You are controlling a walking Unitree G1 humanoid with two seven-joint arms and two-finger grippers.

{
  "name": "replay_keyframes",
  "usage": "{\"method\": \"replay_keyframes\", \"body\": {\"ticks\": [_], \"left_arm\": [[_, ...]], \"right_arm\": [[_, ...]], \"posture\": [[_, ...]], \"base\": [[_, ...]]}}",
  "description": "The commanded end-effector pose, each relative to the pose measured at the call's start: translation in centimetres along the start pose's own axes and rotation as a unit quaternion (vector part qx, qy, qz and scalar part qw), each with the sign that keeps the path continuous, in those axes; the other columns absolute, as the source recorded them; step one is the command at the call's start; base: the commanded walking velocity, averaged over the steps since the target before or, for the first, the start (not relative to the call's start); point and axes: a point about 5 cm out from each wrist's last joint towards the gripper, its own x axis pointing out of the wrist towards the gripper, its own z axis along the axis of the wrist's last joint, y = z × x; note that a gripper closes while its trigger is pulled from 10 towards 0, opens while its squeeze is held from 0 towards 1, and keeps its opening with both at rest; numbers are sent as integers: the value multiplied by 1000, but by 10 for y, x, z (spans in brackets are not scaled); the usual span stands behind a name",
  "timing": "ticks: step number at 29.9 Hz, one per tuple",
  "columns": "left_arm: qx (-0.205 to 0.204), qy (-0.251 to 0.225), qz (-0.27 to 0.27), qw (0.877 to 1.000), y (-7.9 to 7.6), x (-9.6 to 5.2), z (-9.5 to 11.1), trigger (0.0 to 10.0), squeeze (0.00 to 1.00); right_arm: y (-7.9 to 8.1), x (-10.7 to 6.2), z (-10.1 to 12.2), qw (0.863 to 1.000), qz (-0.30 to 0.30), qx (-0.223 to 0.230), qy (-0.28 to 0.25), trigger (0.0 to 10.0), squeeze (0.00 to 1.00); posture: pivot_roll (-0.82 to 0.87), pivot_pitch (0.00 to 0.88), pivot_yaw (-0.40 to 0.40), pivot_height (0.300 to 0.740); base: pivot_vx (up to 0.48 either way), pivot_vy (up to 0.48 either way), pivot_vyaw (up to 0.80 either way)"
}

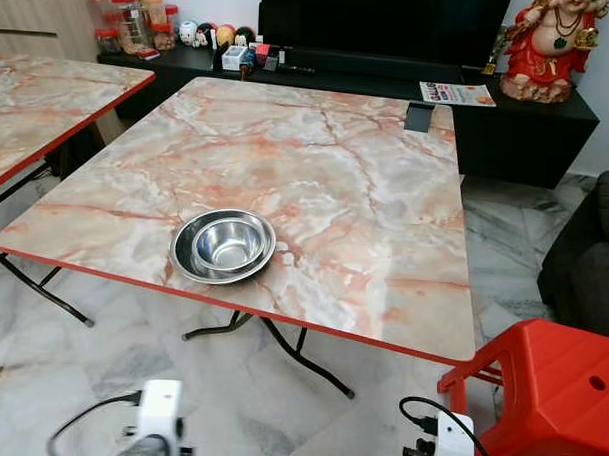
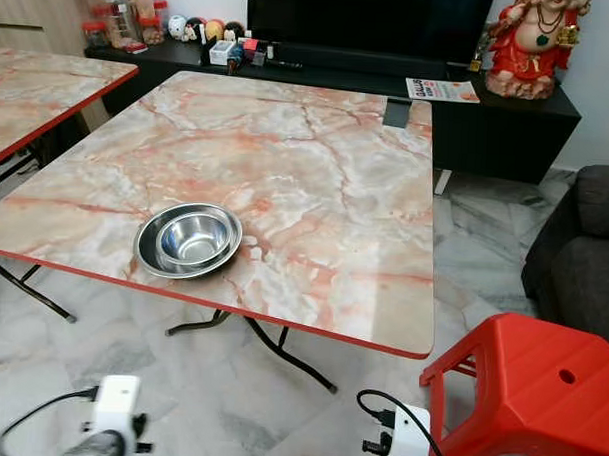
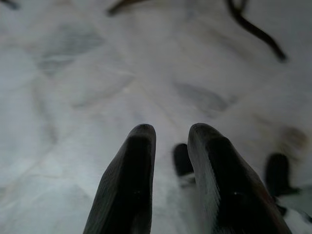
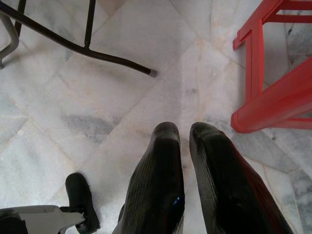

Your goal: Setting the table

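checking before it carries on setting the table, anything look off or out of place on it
Nothing spilled or damaged. The steel bowls, a smaller one nested in a wider one, sit upright near the table's front edge. One oddity: a dark clip-like object at the far edge.

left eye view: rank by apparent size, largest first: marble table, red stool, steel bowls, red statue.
1. marble table
2. red stool, cut off by the frame and nearest the camera, so it looks inflated
3. steel bowls and red statue: look alike in area; the statue is farther and cropped, so unranked.
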Motion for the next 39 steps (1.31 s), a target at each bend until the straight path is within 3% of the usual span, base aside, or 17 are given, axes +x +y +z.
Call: {"method": "replay_keyframes", "body": {"ticks": [1, 6, 15, 20, 39], "left_arm": [[19, 15, 0, 1000, 4, -1, -6, 10000, 0], [20, 31, -3, 999, -1, -2, -14, 10000, 0], [2, 54, 16, 998, 8, -5, -25, 10000, 0], [4, 58, 20, 998, 11, -6, -27, 10000, 0], [-5, 68, 42, 997, 18, -7, -28, 10000, 0]], "right_arm": [[0, 0, 1, 1000, 1, -2, 1, 10000, 0], [-1, 0, 2, 1000, 2, -3, 1, 10000, 0], [-3, -1, -2, 1000, -5, 3, 5, 10000, 0], [-3, 0, -2, 1000, -9, 11, 7, 10000, 0], [-2, -1, -4, 999, -20, 32, 11, 10000, 0]], "posture": [[-40, 0, -3, 740], [-47, 0, -3, 740], [-49, 0, 4, 740], [-50, 0, 10, 740], [-38, 0, 20, 740]], "base": [[0, 0, 0], [0, 0, 0], [0, 0, 0], [0, 280, -565], [0, 297, -80]]}}
